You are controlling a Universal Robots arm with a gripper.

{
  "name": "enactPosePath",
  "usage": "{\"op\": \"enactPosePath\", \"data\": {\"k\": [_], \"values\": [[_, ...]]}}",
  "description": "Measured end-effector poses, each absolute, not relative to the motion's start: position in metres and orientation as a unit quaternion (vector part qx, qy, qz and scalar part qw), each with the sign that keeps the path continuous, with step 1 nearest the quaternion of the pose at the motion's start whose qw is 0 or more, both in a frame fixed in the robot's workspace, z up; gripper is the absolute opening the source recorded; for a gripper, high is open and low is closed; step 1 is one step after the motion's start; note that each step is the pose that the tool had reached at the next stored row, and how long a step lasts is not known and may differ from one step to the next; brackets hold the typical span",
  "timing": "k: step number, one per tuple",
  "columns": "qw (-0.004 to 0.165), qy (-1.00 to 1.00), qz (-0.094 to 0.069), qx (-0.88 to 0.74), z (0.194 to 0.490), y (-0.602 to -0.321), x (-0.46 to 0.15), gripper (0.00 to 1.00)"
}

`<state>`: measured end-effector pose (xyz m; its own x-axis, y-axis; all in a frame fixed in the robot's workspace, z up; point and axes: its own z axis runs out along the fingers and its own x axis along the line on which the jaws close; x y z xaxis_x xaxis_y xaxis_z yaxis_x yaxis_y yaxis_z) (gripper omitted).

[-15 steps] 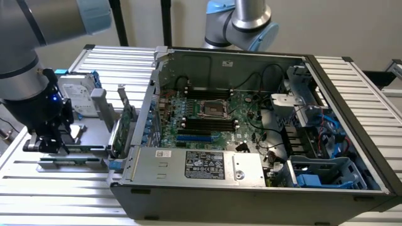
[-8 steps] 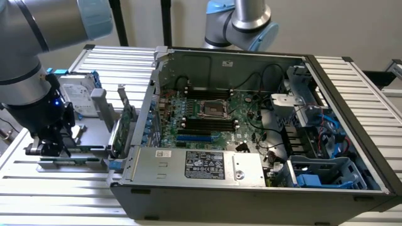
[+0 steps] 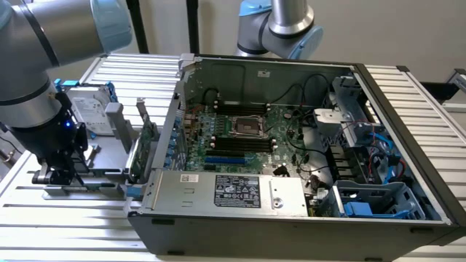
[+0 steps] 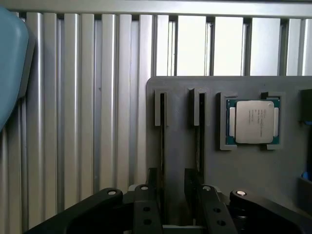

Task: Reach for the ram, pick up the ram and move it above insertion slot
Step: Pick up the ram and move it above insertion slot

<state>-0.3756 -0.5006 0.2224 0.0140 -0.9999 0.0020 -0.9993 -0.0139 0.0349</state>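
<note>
Grey plastic holder tray [image 4: 180,146] sits on slatted aluminium table [image 4: 73,122], at ext. view's left of open PC case [image 3: 291,136]. Thin dark-edged ram stick [image 4: 162,141] stands edge-on in a tray slot. Black two-finger tool [image 4: 170,195] low over it, fingers apart either side, nothing gripped. Silver CPU chip [image 4: 254,122] lies near.

No wording can be read anywhere. On the power supply [image 3: 287,191], a black label [image 3: 237,192] with white print and a small white sticker [image 3: 191,178] are seen. Faint printed lines are carried by the processor [image 4: 254,122], all too small to decipher.
</note>
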Motion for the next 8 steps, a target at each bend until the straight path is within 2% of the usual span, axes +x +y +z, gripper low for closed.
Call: {"op": "enactPosePath", "data": {"k": [8], "values": [[0.014, -0.702, -0.011, 0.712, 0.2148, -0.5021, -0.3755, 0.36]]}}
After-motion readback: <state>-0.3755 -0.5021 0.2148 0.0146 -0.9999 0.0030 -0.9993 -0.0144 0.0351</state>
